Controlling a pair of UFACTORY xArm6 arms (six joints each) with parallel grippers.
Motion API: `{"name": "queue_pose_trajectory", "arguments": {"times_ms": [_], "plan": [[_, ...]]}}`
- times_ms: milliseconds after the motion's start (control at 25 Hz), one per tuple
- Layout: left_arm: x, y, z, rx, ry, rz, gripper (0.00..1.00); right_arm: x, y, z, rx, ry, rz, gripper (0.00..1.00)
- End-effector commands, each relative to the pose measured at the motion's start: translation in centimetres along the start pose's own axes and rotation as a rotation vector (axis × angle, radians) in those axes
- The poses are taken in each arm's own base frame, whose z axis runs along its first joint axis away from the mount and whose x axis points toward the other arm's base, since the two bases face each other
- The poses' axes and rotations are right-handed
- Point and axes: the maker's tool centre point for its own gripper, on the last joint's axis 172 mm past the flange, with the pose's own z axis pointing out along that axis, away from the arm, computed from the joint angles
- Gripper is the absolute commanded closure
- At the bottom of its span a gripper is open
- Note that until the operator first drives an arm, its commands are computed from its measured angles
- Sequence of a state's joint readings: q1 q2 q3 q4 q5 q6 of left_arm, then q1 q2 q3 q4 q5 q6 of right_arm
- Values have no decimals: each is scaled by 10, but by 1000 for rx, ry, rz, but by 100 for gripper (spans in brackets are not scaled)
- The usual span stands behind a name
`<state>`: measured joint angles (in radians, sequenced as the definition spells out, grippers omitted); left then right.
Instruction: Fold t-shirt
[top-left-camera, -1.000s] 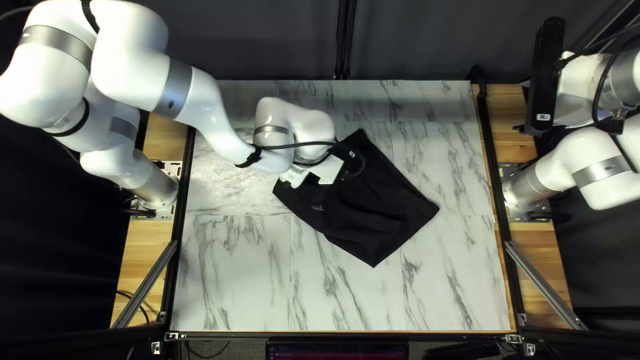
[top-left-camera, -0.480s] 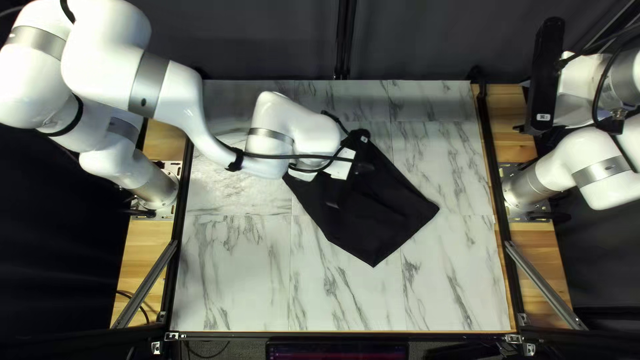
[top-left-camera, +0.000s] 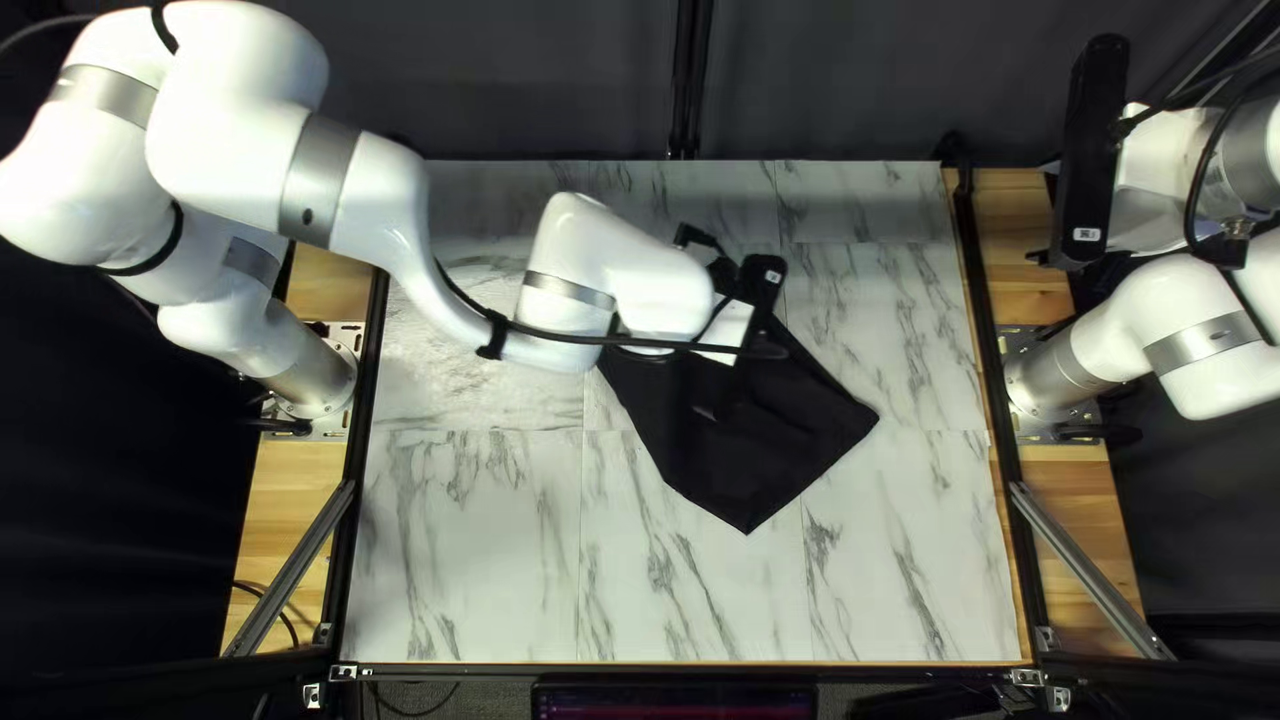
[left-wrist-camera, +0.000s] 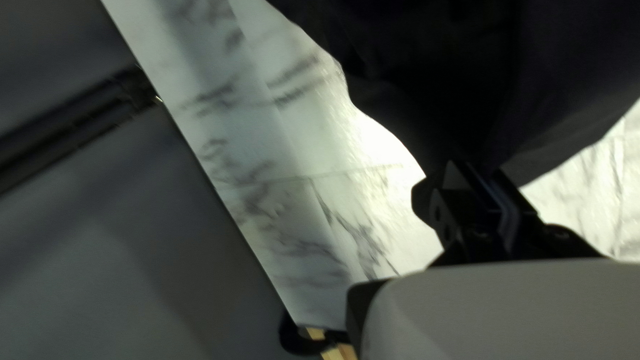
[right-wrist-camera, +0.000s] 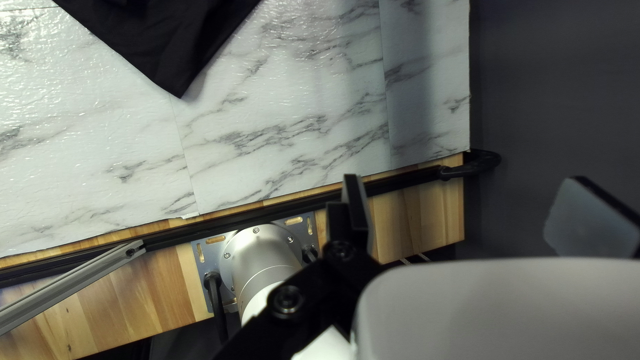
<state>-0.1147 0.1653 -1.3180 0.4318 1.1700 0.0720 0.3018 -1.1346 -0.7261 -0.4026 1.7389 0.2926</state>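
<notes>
The fold itself looks to be in hand: the left gripper (left-wrist-camera: 475, 171) appears pinched narrow on the black t-shirt (top-left-camera: 774, 460), with cloth gathered between its fingertips. The t-shirt lies around the middle of the table (top-left-camera: 467, 574), a little to the right, one corner pointing to the near edge and another to the right. The left arm (top-left-camera: 374, 194) reaches over its far left part, while the right arm (top-left-camera: 1194, 340) stands back off the right edge, its right gripper (right-wrist-camera: 467, 190) spread wide with nothing between its fingers. Next, I judge, the pinched part needs carrying over the rest, laying flat and letting go without dragging the lower layer; creases could bunch under it. The left wrist covers the far part of the cloth from above, so I cannot tell where the grip sits along the edge. Black on black hides the layers, and neither collar nor sleeves can be made out; the right wrist view shows only a cut-off corner.
</notes>
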Motion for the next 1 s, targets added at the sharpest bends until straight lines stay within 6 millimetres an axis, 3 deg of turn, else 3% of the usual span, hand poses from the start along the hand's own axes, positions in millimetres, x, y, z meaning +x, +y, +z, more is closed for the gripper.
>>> {"name": "queue_pose_trajectory", "arguments": {"times_ms": [40, 160, 240, 760, 1000], "plan": [[11, -21, -2, 17, 41, 22, 94, 0, 0, 0, 0, 0, 0, 0], [16, -37, -8, 26, 103, 49, 97, 0, 0, 0, 0, 0, 0, 0], [23, -45, 2, 21, 135, 77, 100, 0, 0, 0, 0, 0, 0, 0], [25, -45, -1, 32, 147, 74, 100, 0, 0, 0, 0, 0, 0, 0], [36, -55, -20, 69, 331, 72, 100, 0, 0, 0, 0, 0, 0, 0]]}}
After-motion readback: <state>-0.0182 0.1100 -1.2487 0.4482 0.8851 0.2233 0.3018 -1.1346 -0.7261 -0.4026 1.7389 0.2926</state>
